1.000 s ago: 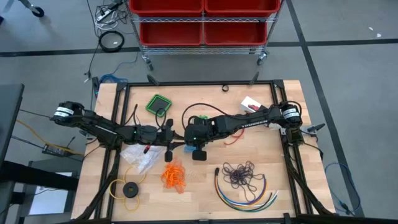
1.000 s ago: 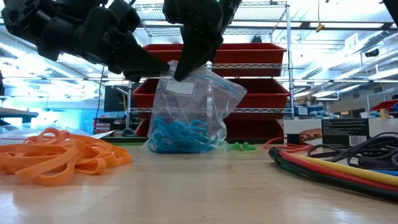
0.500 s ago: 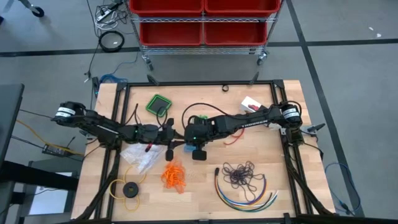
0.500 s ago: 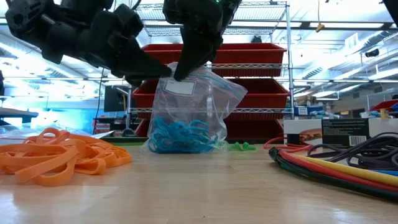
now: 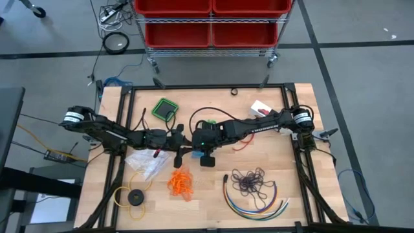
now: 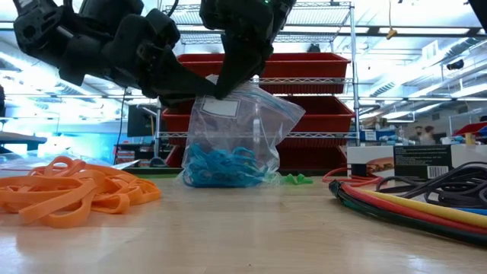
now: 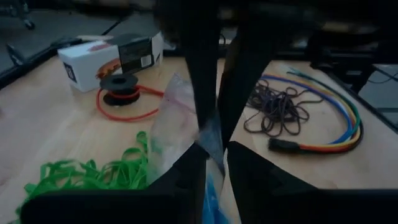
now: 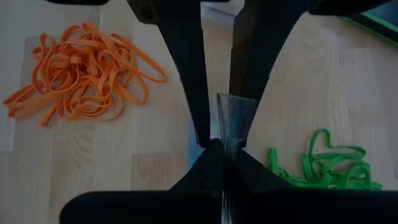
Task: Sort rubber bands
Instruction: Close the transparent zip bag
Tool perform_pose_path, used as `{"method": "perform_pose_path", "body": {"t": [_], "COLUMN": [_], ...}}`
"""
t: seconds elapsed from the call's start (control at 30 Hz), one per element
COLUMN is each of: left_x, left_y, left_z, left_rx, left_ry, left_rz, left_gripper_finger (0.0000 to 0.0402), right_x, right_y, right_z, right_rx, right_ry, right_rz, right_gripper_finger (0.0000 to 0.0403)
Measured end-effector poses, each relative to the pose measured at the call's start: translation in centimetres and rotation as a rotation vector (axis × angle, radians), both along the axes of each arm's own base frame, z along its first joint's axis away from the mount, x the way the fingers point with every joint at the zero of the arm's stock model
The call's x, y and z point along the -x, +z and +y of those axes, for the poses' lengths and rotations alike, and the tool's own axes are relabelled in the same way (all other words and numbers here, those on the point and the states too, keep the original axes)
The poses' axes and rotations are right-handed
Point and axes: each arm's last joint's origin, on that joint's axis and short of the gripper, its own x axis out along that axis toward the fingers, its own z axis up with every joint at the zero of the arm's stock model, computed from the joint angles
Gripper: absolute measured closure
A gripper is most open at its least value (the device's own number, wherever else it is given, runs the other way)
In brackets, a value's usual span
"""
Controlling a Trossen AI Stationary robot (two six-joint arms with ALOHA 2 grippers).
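Observation:
A clear zip bag [image 6: 240,129] with blue rubber bands [image 6: 221,166] in its bottom stands mid-table. My right gripper [image 6: 223,90] is shut on the bag's top. My left gripper [image 7: 216,155] reaches in level from the table's left. It is open, one finger on each side of the bag's top rim, and I cannot tell whether they touch it. Orange rubber bands [image 5: 181,183] lie in a loose pile nearer the front edge. Green rubber bands [image 7: 87,177] lie just behind the bag, and dark purple ones [image 5: 251,181] lie front right. My right gripper pinches the bag's top rim [image 8: 232,115] between its two fingertips, coming from above and slanting down. The bag hangs upright below the fingers with its filled bottom [image 6: 228,181] resting on the table.
Curved coloured cables [image 5: 255,204] lie front right, under the purple bands. A yellow ring with a black disc [image 5: 134,197] and a second clear bag [image 5: 147,165] lie front left. A green square object [image 5: 165,108], a white box [image 7: 112,59] and a red cord spool [image 7: 121,84] sit toward the back.
My left gripper has edged toward the table's right, closer to the bag's top and my right gripper, sinking slightly. Its gap is unchanged. The bag stays where it was in my right gripper.

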Motion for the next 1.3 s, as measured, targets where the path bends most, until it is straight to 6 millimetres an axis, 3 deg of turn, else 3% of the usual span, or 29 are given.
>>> {"method": "perform_pose_path", "body": {"t": [0.2, 0.47, 0.83, 1.1, 1.3], "left_x": [0.00, 0.01, 0.02, 0.01, 0.01], "left_y": [0.00, -0.04, -0.04, -0.01, -0.02], "left_z": [-0.06, -0.12, -0.20, -0.19, -0.18], "left_rx": [-0.004, -0.003, 0.007, 0.006, 0.001], "left_ry": [-0.020, -0.049, -0.068, -0.067, -0.065], "left_rz": [0.001, 0.008, 0.007, 0.005, 0.006], "left_gripper_finger": [0.0331, 0.0394, 0.0332, 0.0345, 0.0361], "right_x": [0.00, 0.01, -0.07, -0.09, 0.02], "right_y": [0.00, 0.00, 0.05, 0.06, -0.01], "right_z": [0.02, 0.01, -0.02, -0.03, -0.04], "right_rx": [0.000, 0.013, 0.002, 0.009, 0.010], "right_ry": [0.001, -0.006, -0.005, -0.010, -0.010], "right_rz": [0.000, -0.001, -0.009, -0.013, 0.001], "right_gripper_finger": [0.0403, 0.0388, 0.0328, 0.0332, 0.0357]}}
